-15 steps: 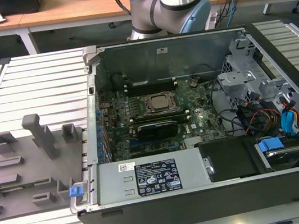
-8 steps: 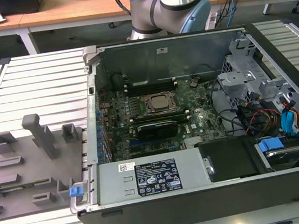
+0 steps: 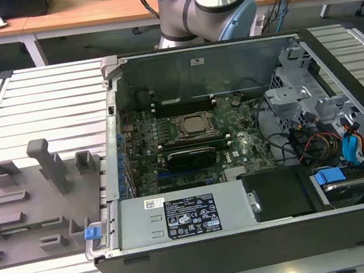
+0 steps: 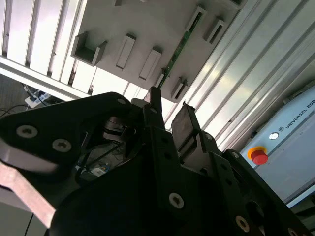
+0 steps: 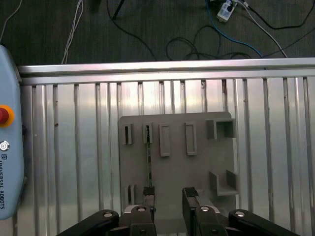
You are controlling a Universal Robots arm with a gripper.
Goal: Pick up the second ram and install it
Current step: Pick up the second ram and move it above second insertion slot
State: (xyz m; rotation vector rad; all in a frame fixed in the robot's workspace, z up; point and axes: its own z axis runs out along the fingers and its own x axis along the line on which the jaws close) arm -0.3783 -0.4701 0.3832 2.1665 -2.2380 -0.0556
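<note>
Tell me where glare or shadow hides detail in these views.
First wrist view: glare whitens the metal slats beside the grey tray. Second wrist view: the gripper is a dark, backlit mass, yet the second ram is lit. Exterior view: even light, no hard shadows.

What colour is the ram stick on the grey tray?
Green; the second ram shows best in the second wrist view.

Slatted metal table (image 3: 45, 103), grey tray (image 3: 42, 215), open computer case (image 3: 256, 253)

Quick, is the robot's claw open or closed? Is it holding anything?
End effector: open, holding nothing. The second ram sits in the grey tray.
</note>
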